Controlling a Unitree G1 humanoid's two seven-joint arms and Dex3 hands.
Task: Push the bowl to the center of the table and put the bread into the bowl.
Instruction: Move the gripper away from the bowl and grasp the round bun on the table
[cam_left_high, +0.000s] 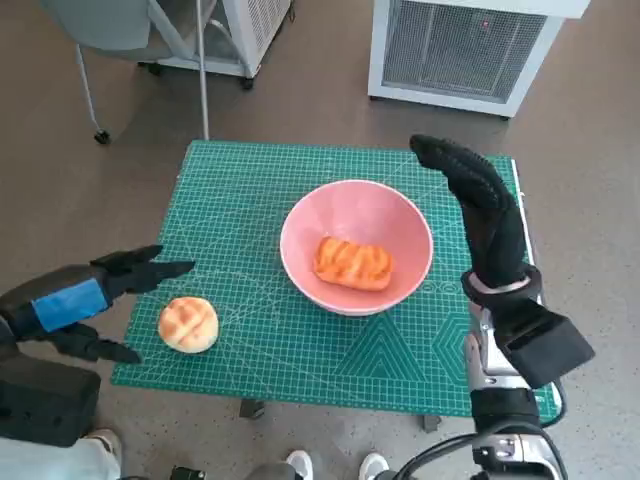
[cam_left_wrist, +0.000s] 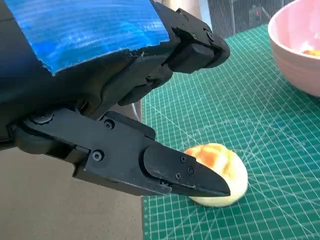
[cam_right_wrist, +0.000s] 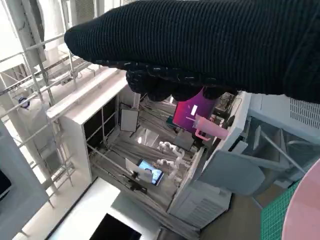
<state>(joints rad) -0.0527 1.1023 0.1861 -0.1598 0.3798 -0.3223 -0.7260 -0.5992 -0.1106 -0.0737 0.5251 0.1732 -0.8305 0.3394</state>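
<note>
My left hand (cam_left_high: 85, 300) hovers at the left edge of the worktop (cam_left_high: 250, 190), fingers spread and holding nothing. Just beside its fingertips, toward the worktop's near left corner, lies a round bun (cam_left_high: 188, 324) — close to the hand but apart from it. In the left wrist view one black finger (cam_left_wrist: 185, 172) reaches over the bun (cam_left_wrist: 220, 172), and I cannot tell whether they touch there.

My right hand (cam_left_high: 480, 215) is raised on the right side of the worktop, gloved fingers stretched out and together, gripping nothing — it stands just beside the right rim of the pink bowl (cam_left_high: 400, 215), seemingly apart from it. The bowl sits about mid-worktop, slightly right of the middle, with an oblong, glazed piece of bread (cam_left_high: 352, 263) lying in its bottom.

Beyond the far edge I see a white cabinet (cam_left_high: 470, 50) on the floor.
</note>
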